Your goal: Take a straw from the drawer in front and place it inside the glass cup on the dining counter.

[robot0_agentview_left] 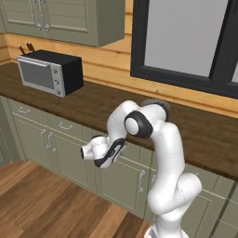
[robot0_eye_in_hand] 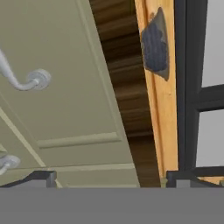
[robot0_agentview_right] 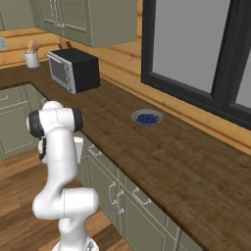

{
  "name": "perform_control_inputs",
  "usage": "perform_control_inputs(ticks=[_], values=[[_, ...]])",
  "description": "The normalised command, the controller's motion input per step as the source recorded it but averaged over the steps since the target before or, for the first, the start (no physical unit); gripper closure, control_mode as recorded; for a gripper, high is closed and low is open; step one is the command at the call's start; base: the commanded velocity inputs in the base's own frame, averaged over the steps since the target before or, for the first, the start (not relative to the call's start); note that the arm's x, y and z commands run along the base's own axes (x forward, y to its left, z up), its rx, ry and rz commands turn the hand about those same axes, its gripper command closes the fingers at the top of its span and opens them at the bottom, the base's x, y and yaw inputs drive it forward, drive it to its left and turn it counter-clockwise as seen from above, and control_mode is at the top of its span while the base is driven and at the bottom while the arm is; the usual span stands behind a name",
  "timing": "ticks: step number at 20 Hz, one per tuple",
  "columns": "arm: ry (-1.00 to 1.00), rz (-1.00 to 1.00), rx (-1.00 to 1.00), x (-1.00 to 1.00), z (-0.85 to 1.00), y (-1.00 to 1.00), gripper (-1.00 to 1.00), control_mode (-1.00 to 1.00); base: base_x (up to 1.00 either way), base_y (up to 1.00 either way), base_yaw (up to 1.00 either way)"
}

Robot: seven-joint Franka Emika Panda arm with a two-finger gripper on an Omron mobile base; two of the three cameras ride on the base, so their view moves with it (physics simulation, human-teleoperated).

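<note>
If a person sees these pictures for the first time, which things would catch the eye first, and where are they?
The white robot arm stands out first, bent low before the sage-green drawers under the wall counter. Next comes the black and silver microwave at the far left of that dark wood top, and the small bowl of blueberries below the large dark-framed window. In the hand view, the open fingers point at a closed drawer front.

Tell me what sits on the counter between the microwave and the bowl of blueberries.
Nothing: bare dark wood between the microwave and the bowl of blueberries, seen in the right base view.
</note>
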Motion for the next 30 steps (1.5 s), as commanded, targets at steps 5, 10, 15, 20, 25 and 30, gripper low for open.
perform_control_inputs(ticks=[5,10,15,20,25,30], values=[[0.00,-0.03,-0.06,0.49,-0.32,0.25,-1.00,-1.00,0.00,0.00,0.00],[0.00,0.00,-0.06,0.22,-0.45,0.29,-1.00,-1.00,0.00,0.00,0.00],[0.00,-0.02,-0.01,0.13,-0.21,0.03,-1.00,-1.00,0.00,0.00,0.00],[0.01,-0.01,0.00,0.14,-0.20,-0.20,-1.00,-1.00,0.00,0.00,0.00],[-0.01,0.00,0.00,0.07,-0.16,-0.18,-1.00,-1.00,0.00,0.00,0.00],[-0.11,0.00,0.00,0.13,0.00,0.00,-1.00,-1.00,0.00,0.00,0.00]])
